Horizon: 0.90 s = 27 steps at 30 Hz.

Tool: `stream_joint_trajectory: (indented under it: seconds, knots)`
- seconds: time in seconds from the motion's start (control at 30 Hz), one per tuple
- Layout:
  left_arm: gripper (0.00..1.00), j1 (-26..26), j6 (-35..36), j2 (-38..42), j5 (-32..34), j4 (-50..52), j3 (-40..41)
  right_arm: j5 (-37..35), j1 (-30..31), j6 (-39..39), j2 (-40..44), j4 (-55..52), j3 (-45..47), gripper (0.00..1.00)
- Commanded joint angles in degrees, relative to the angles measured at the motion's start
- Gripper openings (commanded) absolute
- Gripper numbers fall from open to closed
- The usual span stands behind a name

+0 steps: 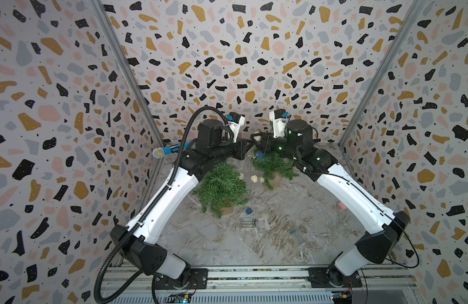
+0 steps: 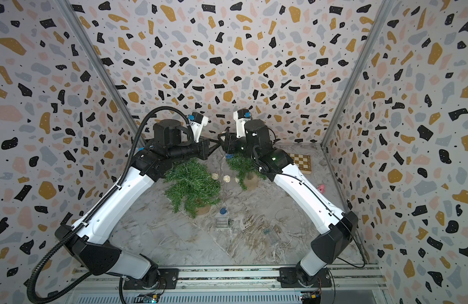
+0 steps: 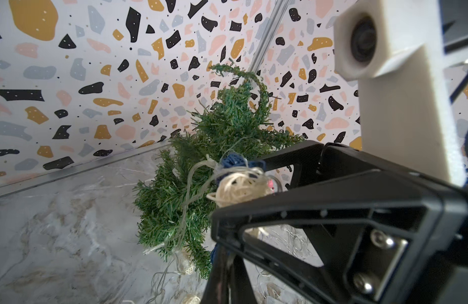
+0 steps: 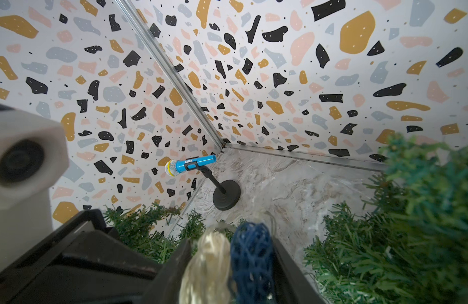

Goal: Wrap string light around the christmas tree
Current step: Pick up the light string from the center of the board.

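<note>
Two small green christmas trees stand on the marble table: one [image 1: 222, 187] under my left arm, the other [image 1: 269, 163] [image 3: 201, 163] under my right wrist. The string light is thin wire with woven balls. A cream ball [image 4: 211, 263] and a blue ball [image 4: 251, 260] fill the gap between the jaws of my right gripper [image 4: 230, 244] [image 1: 255, 138], held high beside the right tree's top. My left gripper [image 1: 247, 146] [image 3: 226, 259] is shut, its tip almost touching the right gripper. More balls [image 1: 254, 179] and loose wire lie between the trees.
A blue toy microphone [image 1: 165, 152] on a black stand sits in the far left corner. A chessboard [image 2: 301, 162] lies at the far right and a small pink thing [image 1: 342, 205] at the right wall. A clear battery box [image 1: 247, 223] and tangled wire are mid-table.
</note>
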<state>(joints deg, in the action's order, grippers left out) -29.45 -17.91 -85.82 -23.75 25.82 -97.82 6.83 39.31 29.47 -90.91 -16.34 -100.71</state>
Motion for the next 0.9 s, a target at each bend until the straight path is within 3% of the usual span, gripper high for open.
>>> stream_joint_trajectory:
  seconds: [0.0,0.4,0.53,0.87]
  knots:
    - [0.0,0.6,1.5,-1.3,-0.9,-0.1,-4.7,0.7,0.0,-1.6,0.9,-2.8,-0.6,0.52]
    - [0.0,1.8,6.6,-11.8,1.8,11.4,-23.7,1.6,0.1,-4.8,5.3,-1.2,3.7,0.71]
    - [0.0,3.3,7.8,-16.5,2.8,16.1,-31.2,1.1,0.1,-4.8,8.8,2.1,10.4,0.73]
    - [0.0,5.3,7.8,-21.2,2.8,18.2,-40.7,-1.3,0.6,-5.8,14.6,4.4,20.7,0.74]
